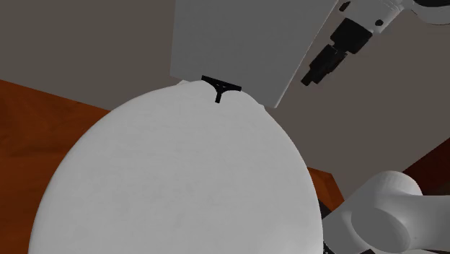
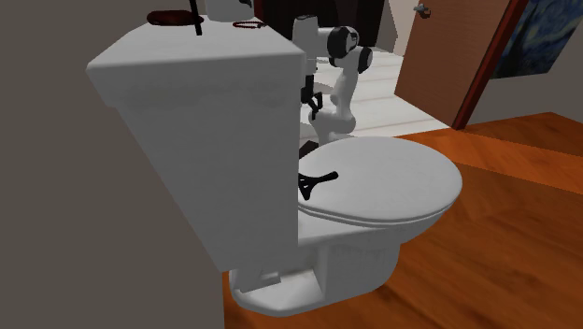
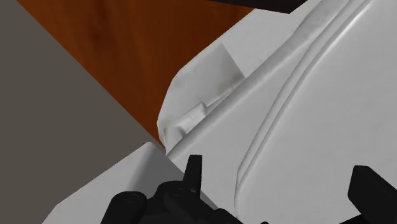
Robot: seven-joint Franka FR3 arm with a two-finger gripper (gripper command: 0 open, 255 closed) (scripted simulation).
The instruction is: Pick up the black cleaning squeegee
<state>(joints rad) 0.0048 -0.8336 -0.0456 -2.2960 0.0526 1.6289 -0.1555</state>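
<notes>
Judging it light, stiff and thin, the black squeegee (image 1: 221,88) lies at the toilet lid's (image 1: 180,180) back edge just beside the tank (image 1: 238,36) — likely best pinched across its short handle — gripper (image 1: 309,79) apart from it, fingers spread, empty.

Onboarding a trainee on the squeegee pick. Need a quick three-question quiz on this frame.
1. True or false: the tool is touching the black squeegee.
2. The squeegee lies on: A) the floor, B) the toilet lid, C) the robot's stand.
3. Fill in: right behind the squeegee rises the toilet's white ____.
Key: 1 false; 2 B; 3 tank.
</notes>
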